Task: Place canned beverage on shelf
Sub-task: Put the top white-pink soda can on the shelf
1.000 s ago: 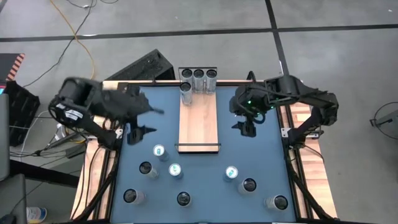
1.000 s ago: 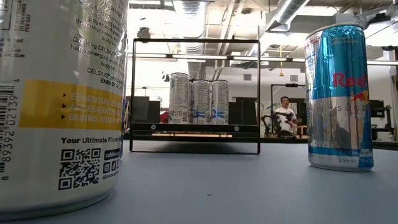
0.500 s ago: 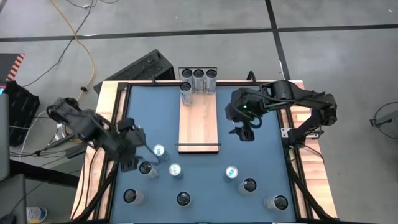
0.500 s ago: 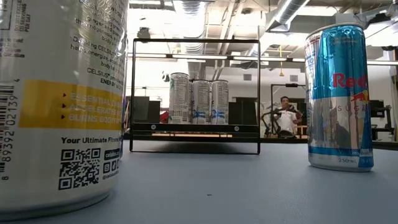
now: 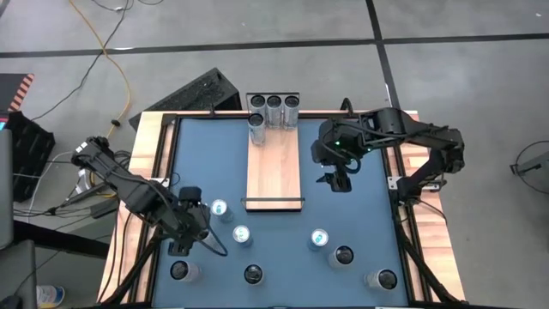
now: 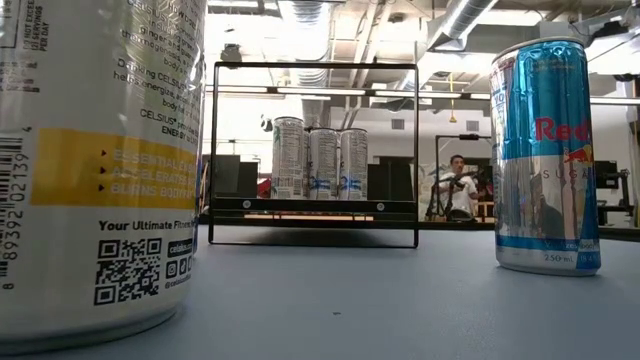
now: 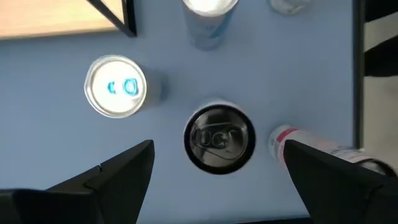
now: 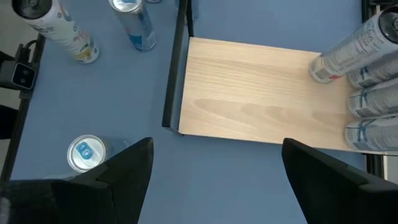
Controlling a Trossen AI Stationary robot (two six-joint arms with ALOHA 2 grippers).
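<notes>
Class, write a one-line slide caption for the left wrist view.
Open left gripper hovers above a dark-topped can on the blue table.

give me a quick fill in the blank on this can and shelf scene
1. The shelf already holds ____ cans.
2. The left gripper hovers over a can with a ____ top.
3. The right gripper hangs beside the shelf with its jaws ____.

Missing words: four; black; open
</notes>
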